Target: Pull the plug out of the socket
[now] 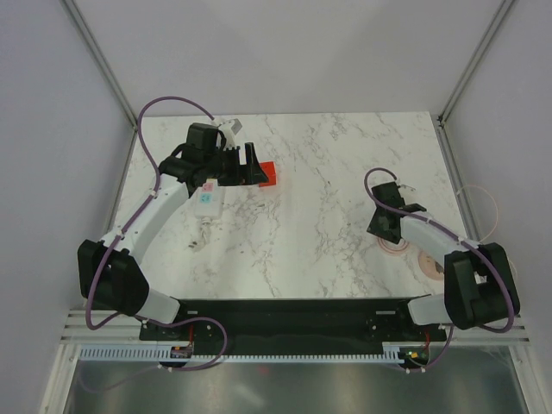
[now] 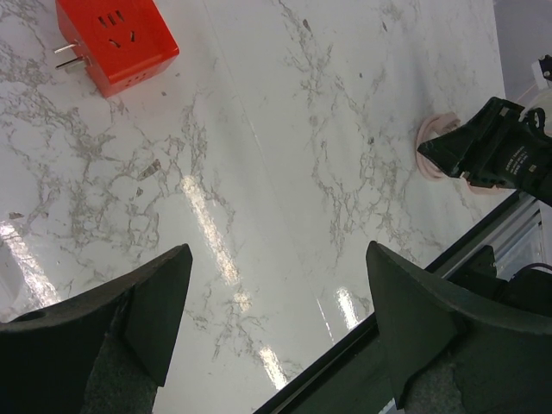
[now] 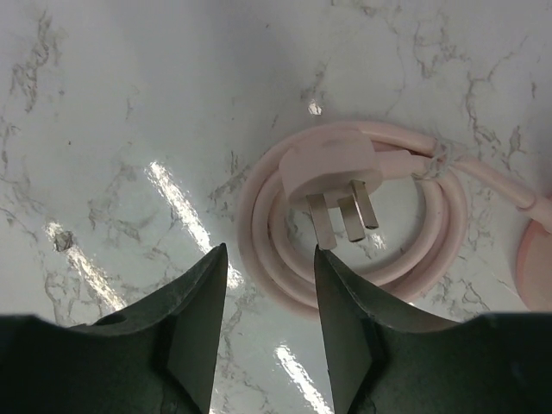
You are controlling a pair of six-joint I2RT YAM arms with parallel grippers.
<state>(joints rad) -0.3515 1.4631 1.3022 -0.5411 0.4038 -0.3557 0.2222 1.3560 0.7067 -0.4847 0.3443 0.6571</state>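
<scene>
Left claw [image 2: 278, 259] spread wide and empty, plug [image 2: 116, 39] lying apart beyond its tips.

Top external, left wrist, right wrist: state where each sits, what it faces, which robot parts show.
Top external: above and behind the bases, looking down on the marble table; left arm and right arm show.
Left wrist: on the left arm, looking slantwise across the table at the red plug; own fingers show, apart.
Right wrist: on the right arm, looking down at a coiled pink cable; own fingers show.
Shared: top external and left wrist show the red plug; both wrist views show the pink cable.
</scene>
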